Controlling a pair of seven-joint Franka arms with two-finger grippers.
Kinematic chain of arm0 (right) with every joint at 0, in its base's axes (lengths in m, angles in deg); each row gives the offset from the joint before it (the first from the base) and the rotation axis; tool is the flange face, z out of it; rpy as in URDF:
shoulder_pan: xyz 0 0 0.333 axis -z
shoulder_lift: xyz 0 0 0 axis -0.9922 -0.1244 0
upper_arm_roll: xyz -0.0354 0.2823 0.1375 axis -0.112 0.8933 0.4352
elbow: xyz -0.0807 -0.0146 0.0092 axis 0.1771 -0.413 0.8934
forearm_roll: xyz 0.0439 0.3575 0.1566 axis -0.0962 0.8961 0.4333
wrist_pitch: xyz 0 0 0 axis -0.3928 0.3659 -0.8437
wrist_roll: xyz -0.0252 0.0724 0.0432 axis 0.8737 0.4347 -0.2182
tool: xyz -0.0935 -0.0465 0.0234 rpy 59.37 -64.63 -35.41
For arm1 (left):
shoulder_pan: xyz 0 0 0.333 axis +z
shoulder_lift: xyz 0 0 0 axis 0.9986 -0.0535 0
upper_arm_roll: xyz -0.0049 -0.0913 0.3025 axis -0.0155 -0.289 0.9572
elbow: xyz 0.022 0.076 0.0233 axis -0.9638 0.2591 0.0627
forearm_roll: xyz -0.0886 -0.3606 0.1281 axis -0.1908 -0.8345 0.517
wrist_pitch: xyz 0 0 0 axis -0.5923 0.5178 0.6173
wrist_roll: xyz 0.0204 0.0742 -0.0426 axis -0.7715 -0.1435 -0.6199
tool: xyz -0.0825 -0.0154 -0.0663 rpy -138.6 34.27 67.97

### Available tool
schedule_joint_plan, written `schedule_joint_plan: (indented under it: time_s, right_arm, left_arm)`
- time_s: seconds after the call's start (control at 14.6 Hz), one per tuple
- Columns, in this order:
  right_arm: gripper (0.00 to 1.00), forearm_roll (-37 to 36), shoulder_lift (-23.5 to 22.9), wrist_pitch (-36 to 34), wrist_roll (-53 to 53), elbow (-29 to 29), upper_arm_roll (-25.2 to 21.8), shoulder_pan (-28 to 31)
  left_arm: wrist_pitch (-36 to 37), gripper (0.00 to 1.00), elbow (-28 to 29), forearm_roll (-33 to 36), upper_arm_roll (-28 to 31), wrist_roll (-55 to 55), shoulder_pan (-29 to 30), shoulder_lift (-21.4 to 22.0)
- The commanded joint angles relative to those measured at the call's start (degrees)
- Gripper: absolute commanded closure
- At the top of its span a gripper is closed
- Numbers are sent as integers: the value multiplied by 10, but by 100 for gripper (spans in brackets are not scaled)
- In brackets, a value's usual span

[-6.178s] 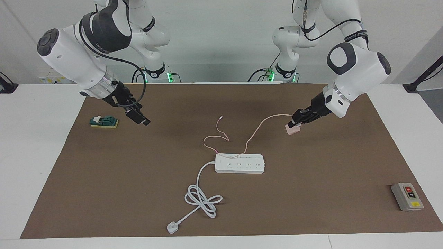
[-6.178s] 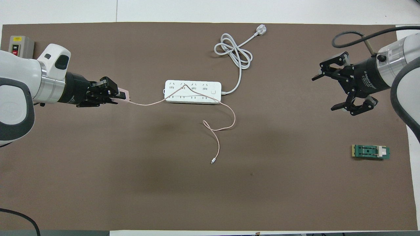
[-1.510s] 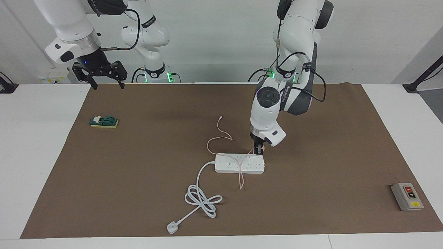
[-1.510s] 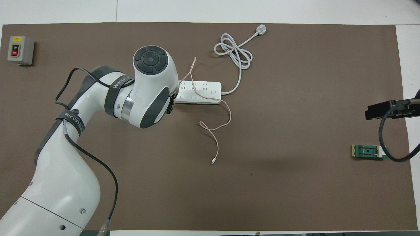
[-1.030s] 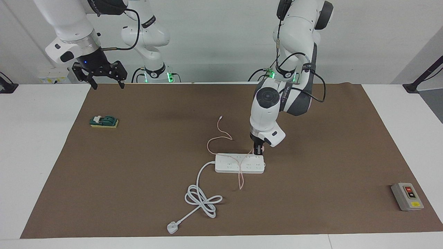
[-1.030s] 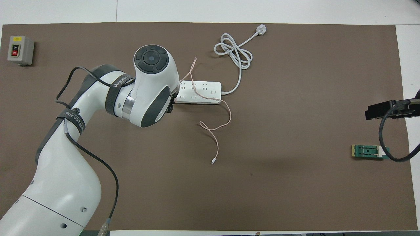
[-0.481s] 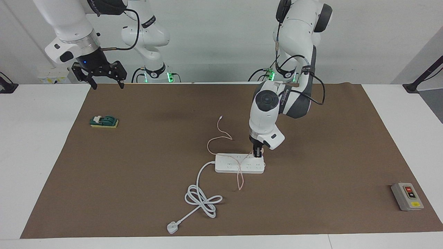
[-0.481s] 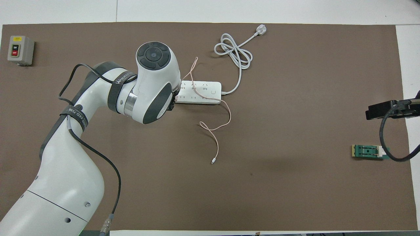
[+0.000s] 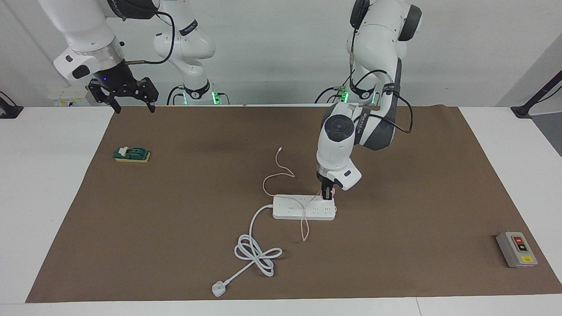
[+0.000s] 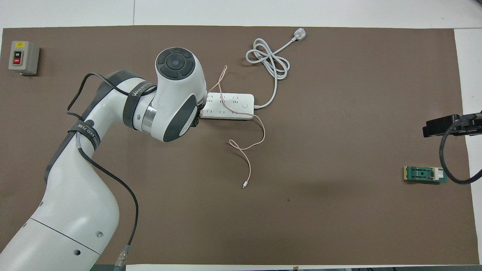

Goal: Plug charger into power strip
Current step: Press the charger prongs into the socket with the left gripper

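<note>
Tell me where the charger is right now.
In the facing view, the charger is held in the shut left gripper at the power strip, at the strip's end toward the left arm.

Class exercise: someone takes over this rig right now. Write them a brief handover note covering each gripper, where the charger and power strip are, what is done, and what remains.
Left gripper: shut on the charger, pointing down at the power strip, at the strip's end toward the left arm.
Right gripper: open, waiting raised over the mat's edge by its base.
The strip lies mid-mat; the charger's pink cable drapes across it.
Done: charger picked up and brought to the sockets.
Left: whether it is seated cannot be told; press it home, then release.
</note>
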Motion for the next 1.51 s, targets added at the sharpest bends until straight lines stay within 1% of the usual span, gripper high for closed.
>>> schedule_joint_plan:
  time_s: [0.0, 0.76, 1.44]
  right_arm:
    - [0, -9, 8, 0, -1, 8, 7, 10]
    - [0, -9, 8, 0, -2, 8, 7, 9]
    - [0, -9, 8, -1, 0, 7, 7, 10]
  left_arm:
    - [6, 100, -10, 6, -2, 12, 11, -10]
    - [6, 100, -13, 1, -3, 12, 7, -12]
    - [-11, 100, -4, 5, -3, 13, 4, -13]
